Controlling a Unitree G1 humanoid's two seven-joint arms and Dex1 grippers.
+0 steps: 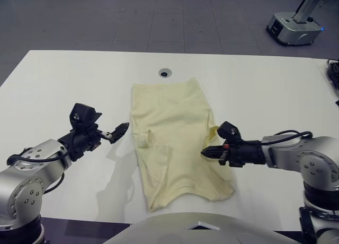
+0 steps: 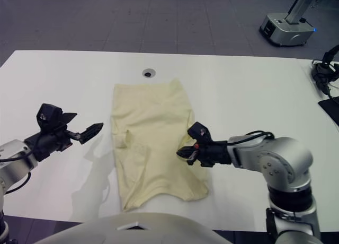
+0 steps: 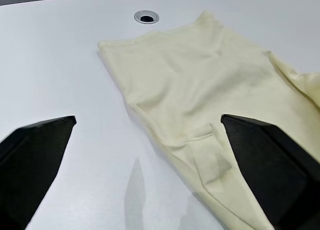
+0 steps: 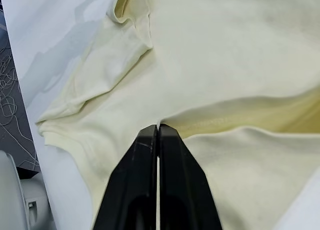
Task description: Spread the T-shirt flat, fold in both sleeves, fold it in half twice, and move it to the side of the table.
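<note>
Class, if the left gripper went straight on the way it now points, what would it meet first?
Probably the T-shirt: the left gripper, jaws open, points at its nearer long edge across bare table. Its height is unclear, so it might skim over the cloth.

T-shirt [image 3: 200, 80] running off the left wrist view's edge, right gripper [image 4: 158, 127] tips — grip on cloth unclear

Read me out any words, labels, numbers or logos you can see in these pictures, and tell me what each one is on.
No text here can be read.
Small white mark on the housing of the left gripper: too small to read.
Small white mark on the housing of the right gripper: too small to read.
T-shirt and table: no print.
</note>
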